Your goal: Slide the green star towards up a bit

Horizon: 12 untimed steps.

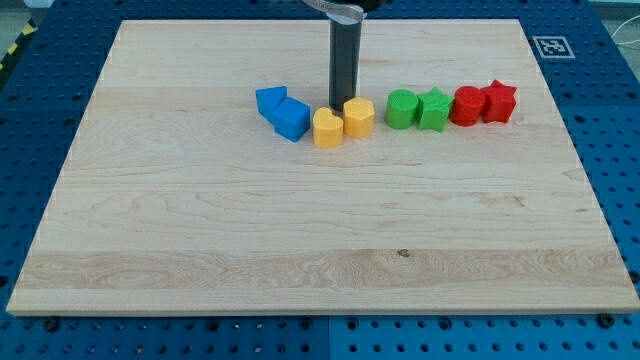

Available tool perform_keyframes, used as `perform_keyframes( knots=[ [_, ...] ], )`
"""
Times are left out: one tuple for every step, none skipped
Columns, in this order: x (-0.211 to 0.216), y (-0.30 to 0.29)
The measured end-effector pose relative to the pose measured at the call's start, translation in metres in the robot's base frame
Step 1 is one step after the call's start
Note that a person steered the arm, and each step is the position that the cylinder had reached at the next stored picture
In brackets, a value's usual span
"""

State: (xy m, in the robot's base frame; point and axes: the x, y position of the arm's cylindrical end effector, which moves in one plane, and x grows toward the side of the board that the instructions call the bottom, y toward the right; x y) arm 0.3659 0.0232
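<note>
Green star (434, 109) sits right of centre in the row on the wooden board (200, 230), well to the right of my tip (340, 108). You see that tip, a plain rod holding nothing, just behind the yellow blocks (343, 122), touching neither green piece.

A pale wooden worktop (300, 240) is shown. Across its upper half, a row of blocks is laid: two blue blocks (283, 112), two yellow blocks (343, 123), a green cylinder (401, 108), a green star (434, 109) and two red blocks (483, 104).
</note>
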Motion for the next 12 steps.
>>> perform_keyframes(
  knots=[
    [-0.028,-0.003],
    [-0.061,0.003],
    [-0.084,0.05],
    [-0.098,0.126],
    [-0.101,0.221],
    [-0.098,0.307],
    [-0.091,0.322],
    [-0.072,0.322],
    [-0.039,0.322],
    [-0.011,0.322],
    [-0.004,0.322],
    [-0.001,0.322]
  ],
)
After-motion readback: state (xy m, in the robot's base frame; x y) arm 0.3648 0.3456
